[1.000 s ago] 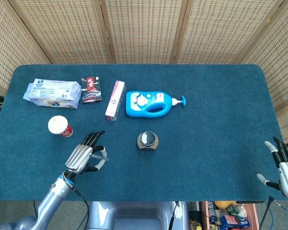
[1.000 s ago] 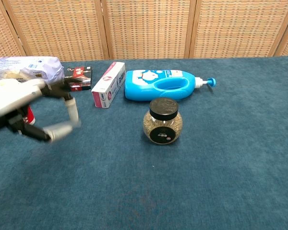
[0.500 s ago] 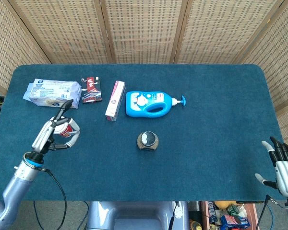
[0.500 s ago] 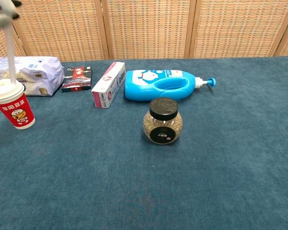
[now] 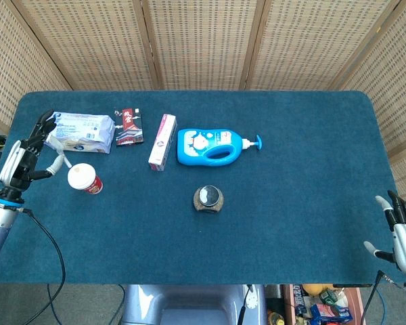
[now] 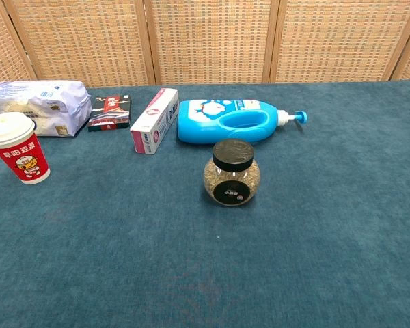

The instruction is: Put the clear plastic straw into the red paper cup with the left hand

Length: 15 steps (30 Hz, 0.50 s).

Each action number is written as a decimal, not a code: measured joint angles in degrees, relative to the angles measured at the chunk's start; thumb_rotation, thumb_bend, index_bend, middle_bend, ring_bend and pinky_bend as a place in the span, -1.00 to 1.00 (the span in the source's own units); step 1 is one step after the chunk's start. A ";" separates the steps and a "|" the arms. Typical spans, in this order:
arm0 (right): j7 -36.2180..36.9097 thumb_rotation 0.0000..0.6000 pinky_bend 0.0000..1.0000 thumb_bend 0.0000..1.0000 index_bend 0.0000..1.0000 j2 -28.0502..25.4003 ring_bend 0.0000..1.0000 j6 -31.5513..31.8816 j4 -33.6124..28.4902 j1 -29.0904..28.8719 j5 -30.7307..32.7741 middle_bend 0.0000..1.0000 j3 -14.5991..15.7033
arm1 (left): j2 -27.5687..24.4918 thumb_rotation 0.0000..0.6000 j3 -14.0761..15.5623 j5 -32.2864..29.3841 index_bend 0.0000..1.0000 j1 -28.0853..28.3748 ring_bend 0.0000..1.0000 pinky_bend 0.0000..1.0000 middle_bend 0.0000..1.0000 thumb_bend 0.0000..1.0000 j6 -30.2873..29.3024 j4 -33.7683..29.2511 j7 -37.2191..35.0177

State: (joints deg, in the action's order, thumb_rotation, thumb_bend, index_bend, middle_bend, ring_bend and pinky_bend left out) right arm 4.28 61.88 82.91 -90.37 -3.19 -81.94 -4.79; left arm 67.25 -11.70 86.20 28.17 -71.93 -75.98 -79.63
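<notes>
At the table's left edge, the left robot hand pinches the straw beside the red cup.

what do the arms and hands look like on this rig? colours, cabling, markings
Head view only; the chest view shows neither. Left hand: silver-white metallic back, black fingers, a blue ring at the wrist, a silver-grey forearm and a thin black cable looping below it. Right hand: same white-silver shell with black fingers and a black cable near the wrist. No readable markings or sleeves.

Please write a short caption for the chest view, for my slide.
Red paper cup, jar, blue pump bottle and packets on a blue-carpeted table; no hand visible.
</notes>
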 measured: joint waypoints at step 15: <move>0.46 1.00 -1.00 -1.00 -1.00 0.16 -1.00 -0.94 0.74 -0.18 1.24 -1.00 -0.32 | 3.37 1.00 1.70 -0.73 0.16 0.77 -1.00 -1.00 -1.00 -0.15 3.53 9.00 -10.84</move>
State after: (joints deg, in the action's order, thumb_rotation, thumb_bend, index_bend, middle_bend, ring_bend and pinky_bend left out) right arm 4.74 62.04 81.97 -89.63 -3.37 -80.70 -5.12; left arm 70.62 -10.00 85.47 28.93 -68.39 -66.97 -90.47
